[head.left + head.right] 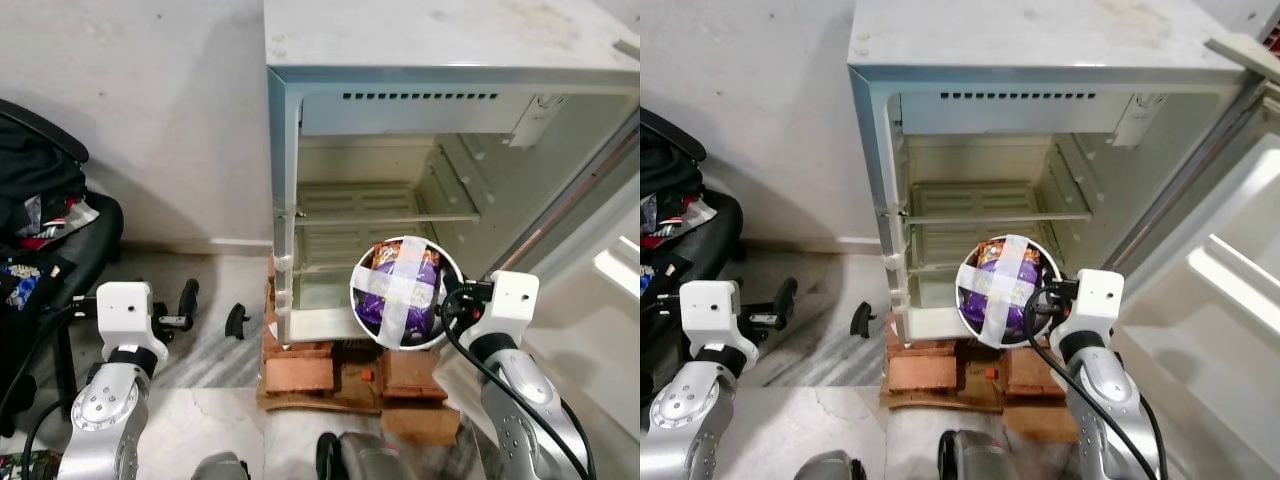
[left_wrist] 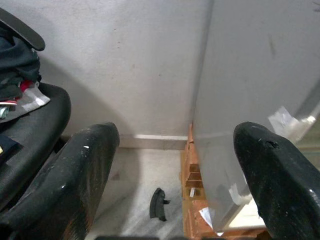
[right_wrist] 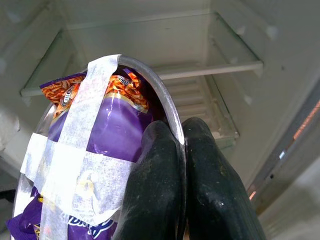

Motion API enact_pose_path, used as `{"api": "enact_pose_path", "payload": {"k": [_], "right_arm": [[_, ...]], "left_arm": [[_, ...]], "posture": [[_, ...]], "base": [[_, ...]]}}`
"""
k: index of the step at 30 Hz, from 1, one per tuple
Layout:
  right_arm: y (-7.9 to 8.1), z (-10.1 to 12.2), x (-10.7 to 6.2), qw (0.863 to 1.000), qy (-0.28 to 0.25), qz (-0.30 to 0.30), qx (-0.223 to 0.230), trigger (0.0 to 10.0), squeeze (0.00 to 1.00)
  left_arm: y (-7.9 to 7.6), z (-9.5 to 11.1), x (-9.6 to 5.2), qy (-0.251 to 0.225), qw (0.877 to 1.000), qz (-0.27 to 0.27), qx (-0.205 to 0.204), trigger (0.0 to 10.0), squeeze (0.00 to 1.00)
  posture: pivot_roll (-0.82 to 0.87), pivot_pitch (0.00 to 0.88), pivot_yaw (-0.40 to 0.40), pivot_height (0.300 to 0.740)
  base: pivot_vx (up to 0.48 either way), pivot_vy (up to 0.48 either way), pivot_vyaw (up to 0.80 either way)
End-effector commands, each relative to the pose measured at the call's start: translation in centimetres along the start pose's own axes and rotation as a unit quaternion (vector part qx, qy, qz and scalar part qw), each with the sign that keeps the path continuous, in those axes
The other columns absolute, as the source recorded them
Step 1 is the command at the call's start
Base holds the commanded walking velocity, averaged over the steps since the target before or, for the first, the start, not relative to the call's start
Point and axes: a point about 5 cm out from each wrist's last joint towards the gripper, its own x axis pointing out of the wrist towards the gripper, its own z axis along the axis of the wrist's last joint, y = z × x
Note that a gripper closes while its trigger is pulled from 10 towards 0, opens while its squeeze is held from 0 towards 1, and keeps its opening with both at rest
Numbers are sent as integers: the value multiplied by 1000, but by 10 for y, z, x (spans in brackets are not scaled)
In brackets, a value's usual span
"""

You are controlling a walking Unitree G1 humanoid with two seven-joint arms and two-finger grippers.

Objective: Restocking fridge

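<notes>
right gripper point(image 3: 182, 150) pinches rim of taped snack bowl point(image 1: 405, 292), left gripper point(image 2: 175, 165) open idle; keep bowl level, slide onto fridge shelf point(image 1: 385, 213).

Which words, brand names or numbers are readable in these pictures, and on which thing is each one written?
None can be read with certainty.
Purple snack bag in the metal bowl held by the right pincer: round logo and white lettering, blurred and partly under white tape.
Open fridge: no label in view.
</notes>
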Motion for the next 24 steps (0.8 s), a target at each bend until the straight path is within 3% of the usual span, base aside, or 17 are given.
{"api": "enact_pose_path", "payload": {"k": [1, 17, 24], "right_arm": [[3, 10, -1, 1000, -19, 7, 2, 10000, 0], [3, 11, 1, 1000, -16, 4, 2, 10000, 0], [-1, 12, 3, 1000, -20, -18, 7, 10000, 0]], "left_arm": [[0, 1, -1, 3, 1000, -3, 2, 10000, 0], [0, 0, 3, 6, 1000, 0, 0, 10000, 0], [1, -3, 5, 20, 1000, 11, 0, 10000, 0]], "posture": [[4, 123, -61, 740], [2, 125, -61, 740], [3, 126, -61, 740]], "base": [[345, 0, 0], [324, 0, 0], [0, 0, 0]]}}
